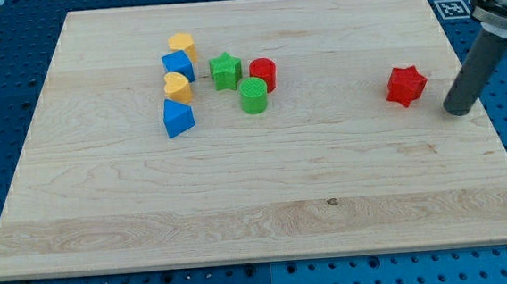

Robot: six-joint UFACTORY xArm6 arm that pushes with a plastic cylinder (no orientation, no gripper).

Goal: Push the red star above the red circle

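The red star (406, 86) lies alone on the wooden board (258, 204) at the view's right. The red circle (263, 73) sits left of it, in the cluster near the top middle, touching the green circle (254, 96). My tip (457, 110) rests on the board just right of the red star and slightly below it, with a small gap between them.
A green star (225, 71) sits left of the red circle. Further left are a yellow block (182, 46), a blue block (178, 67), a yellow heart (177, 87) and a blue block (178, 118). The board's right edge is close to the tip.
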